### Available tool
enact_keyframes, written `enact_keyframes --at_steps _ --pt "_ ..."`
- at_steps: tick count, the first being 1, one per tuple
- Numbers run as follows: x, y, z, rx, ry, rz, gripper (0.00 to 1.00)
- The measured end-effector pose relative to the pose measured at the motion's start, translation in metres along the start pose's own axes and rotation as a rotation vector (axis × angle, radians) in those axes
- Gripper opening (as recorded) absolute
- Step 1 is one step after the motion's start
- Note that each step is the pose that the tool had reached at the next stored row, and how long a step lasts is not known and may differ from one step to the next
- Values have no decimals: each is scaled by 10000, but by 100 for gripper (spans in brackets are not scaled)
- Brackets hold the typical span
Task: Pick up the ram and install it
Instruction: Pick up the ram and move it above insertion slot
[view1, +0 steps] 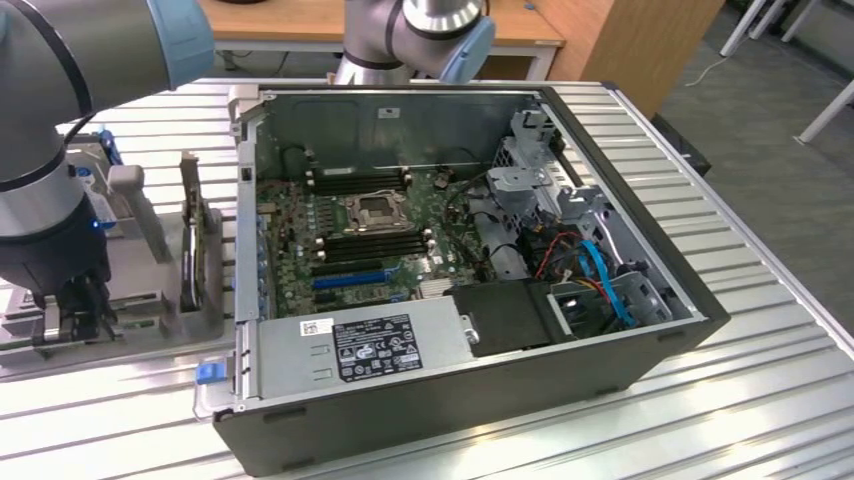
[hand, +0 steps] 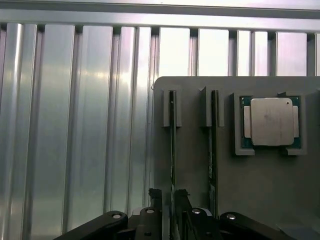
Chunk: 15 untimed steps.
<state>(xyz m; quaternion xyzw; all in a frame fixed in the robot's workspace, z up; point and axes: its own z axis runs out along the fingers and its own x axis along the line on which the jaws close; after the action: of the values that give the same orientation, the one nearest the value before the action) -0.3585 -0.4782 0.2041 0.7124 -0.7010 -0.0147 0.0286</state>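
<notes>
The gripper is down at the grey holder, beside the case on the exterior view's left. Its jaws stand open astride the ram, one pad to each side as far as the wrist view tells. The ram stands on edge in a holder groove, seated, not yet lifted. A second stick stands in the next groove just beside it, and past that a CPU lies flat in its pocket. Under the holder is the ribbed metal table.

To do this step well, I judge the pull should go straight up along the groove with no twist, since a tilted stick could bind in the guides or brush the second stick. A grip centred on the stick's length should keep it level.

Farther off sits the open case, with the black slots on its board. The PSU carries a black label and a white barcode sticker, but the print is too small to read, and the CPU lid shows no legible marking
</notes>
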Motion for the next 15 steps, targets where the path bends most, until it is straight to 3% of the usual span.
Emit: enact_keyframes --at_steps 2,9,15 --pt "-30 -3 17 25 -24 3 26" --pt "-31 -1 5 2 -3 2 26" --pt "-32 -4 61 4 -4 2 26"
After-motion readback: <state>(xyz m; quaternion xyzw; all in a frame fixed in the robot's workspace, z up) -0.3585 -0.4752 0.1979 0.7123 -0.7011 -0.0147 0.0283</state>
